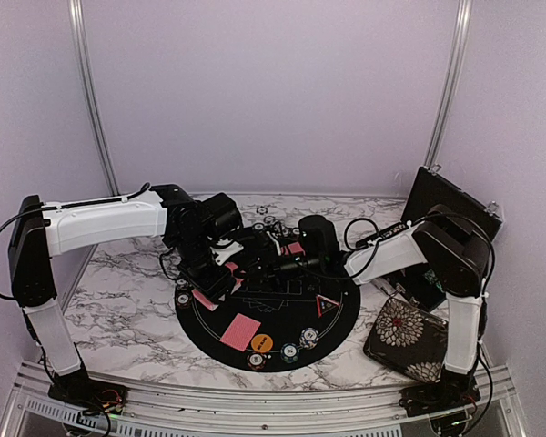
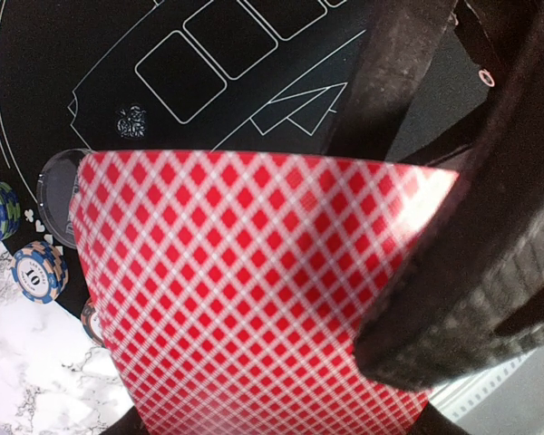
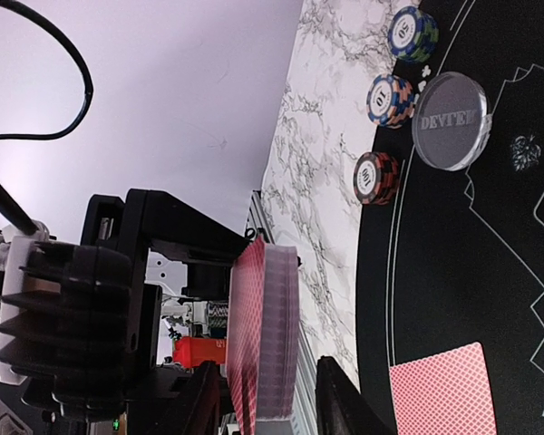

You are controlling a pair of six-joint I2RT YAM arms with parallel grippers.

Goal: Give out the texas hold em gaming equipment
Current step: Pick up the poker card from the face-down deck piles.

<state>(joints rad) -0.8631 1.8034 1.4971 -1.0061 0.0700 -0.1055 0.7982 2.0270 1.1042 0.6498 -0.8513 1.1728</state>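
L gripper (image 1: 217, 273) is clamped on the deck (image 2: 245, 299) of red-diamond-backed cards. It holds the deck by its edges above the black mat (image 3: 490, 272), back face twd the L wrist cam. R gripper (image 3: 270, 364) comes in from the opp side. Its jaws are part spread, one each side of the deck's thickness w/ a thin gap showing on both sides, so it's pinching nothing. Both arms meet over the mat

On the mat, one card (image 1: 241, 330) lies face down nr the front w/ an orange disc (image 1: 262, 343) just beside it. More chips (image 1: 289, 350) sit along the near rim, and a red-edged triangle (image 1: 326, 305) lies twd the right. Along the mat's near rim, three chip stacks (image 3: 388, 100) stand in a row at the edge of the marble table (image 3: 317, 136), a grey disc (image 3: 449, 122) just beside them. Floral pouch (image 1: 405, 332) and black case (image 1: 446, 205) are off the mat, right side
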